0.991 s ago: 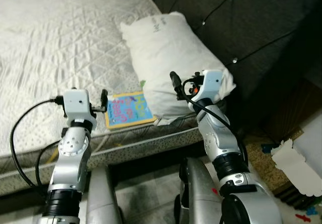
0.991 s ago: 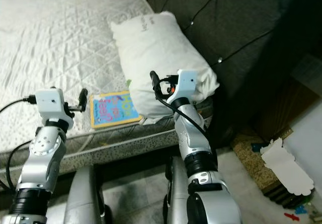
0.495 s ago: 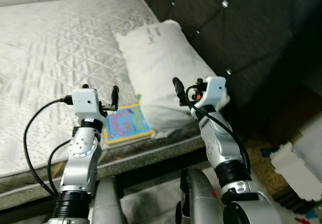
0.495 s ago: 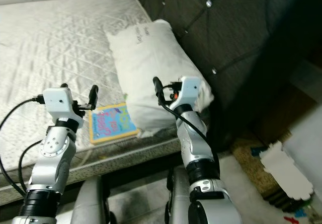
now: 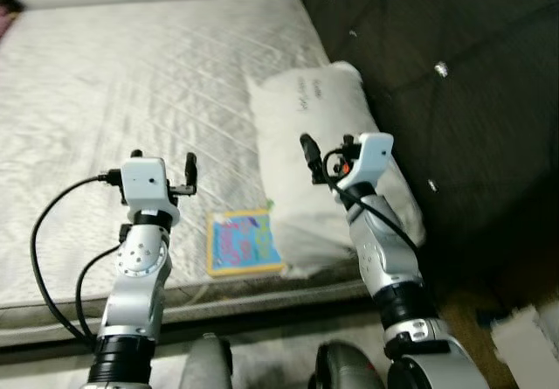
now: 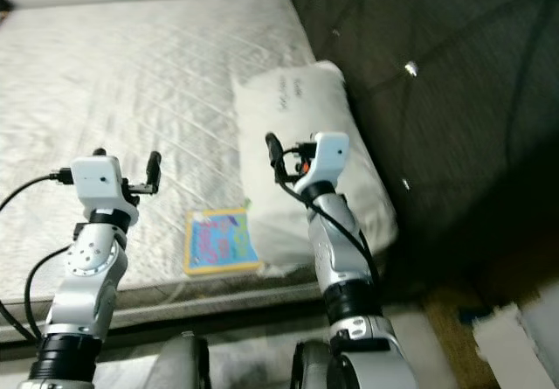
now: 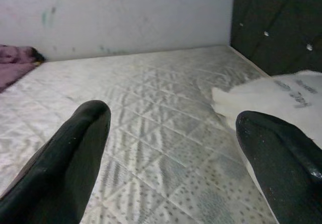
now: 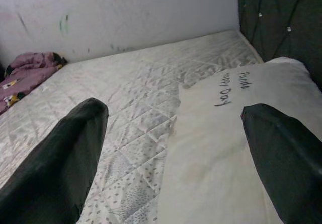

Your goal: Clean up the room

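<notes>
Quilted white mattress (image 5: 131,100) is filling most of the head views, running up to a pale wall and, on the robot's right, a dark tufted headboard (image 5: 437,74). Lying against that headboard is a white pillow (image 5: 336,153) with dark writing on it, probably sitting where a sleeper's head would go. A colourful children's book (image 5: 243,242) is lying flat near the mattress's front edge, just beside the pillow's lower corner; as the one loose item near the robot, it is likely what tidying calls for first. A purple cloth (image 8: 30,73) is bunched in the far corner by the wall.

Both arms are reaching forward over the bed at about the same height. The left gripper (image 5: 162,156) is hovering above bare mattress beyond the book, its fingers (image 7: 70,153) spread wide and holding nothing. The right gripper (image 8: 171,158) is hanging over the pillow, fingers likewise spread apart and empty. Neither is touching the book, so picking it up is not yet begun.
</notes>
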